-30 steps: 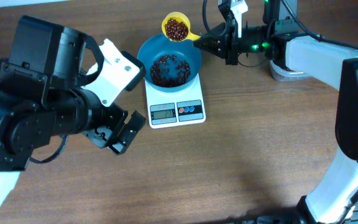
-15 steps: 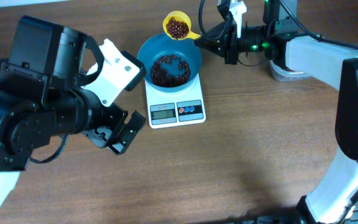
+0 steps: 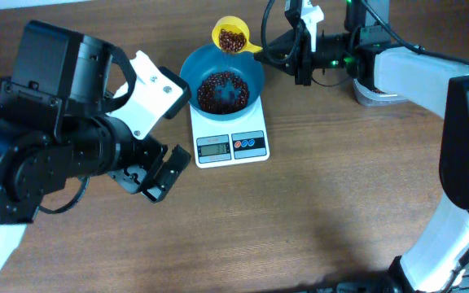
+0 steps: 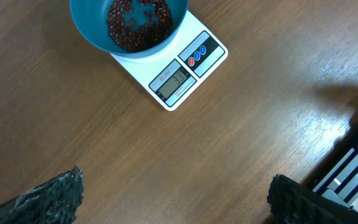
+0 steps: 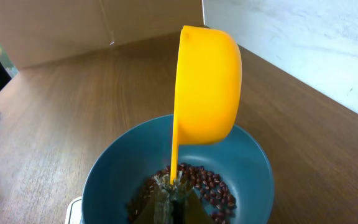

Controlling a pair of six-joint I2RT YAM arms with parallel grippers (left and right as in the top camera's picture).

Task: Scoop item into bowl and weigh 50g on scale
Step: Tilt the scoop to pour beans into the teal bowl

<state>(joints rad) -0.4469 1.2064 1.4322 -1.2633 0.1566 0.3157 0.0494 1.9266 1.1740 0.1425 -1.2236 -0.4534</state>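
Fingers of the right gripper [image 3: 290, 57] are clamped on the handle of the yellow scoop [image 3: 230, 37], jaws narrow w/ the thin handle between them. In the right wrist view the handle runs down into the gripper [image 5: 169, 208] at the frame's bottom edge. The cup [image 5: 207, 87] shows only its outer yellow wall there, so its contents are hidden in that view. Overhead, the scoop carries beans [image 3: 232, 38] and sits at the far rim of the bowl [image 3: 253, 75], just beyond it.

Vs 1 s ago: scoop and right gripper have barely shifted, a small nudge away at 0.5 s ago and then back. Scoop load looks smaller.

The bowl stands on the scale [image 3: 208, 130], covering its rear half. More beans [image 3: 216, 89] lie in the bowl, w/ a bare blue patch right of centre. Their spread differs slightly from 1 s ago. The display [image 3: 214, 147] is lit and its digits are readable in the left wrist view. Red and blue buttons [image 3: 249, 144] sit beside it.

The left gripper [image 3: 155, 175] hangs over the table [image 3: 316, 203] left of the scale, well apart from it, jaws spread wide. In its own view the fingers [image 4: 51, 196] sit at opposite bottom corners. Pose unchanged vs both earlier frames.
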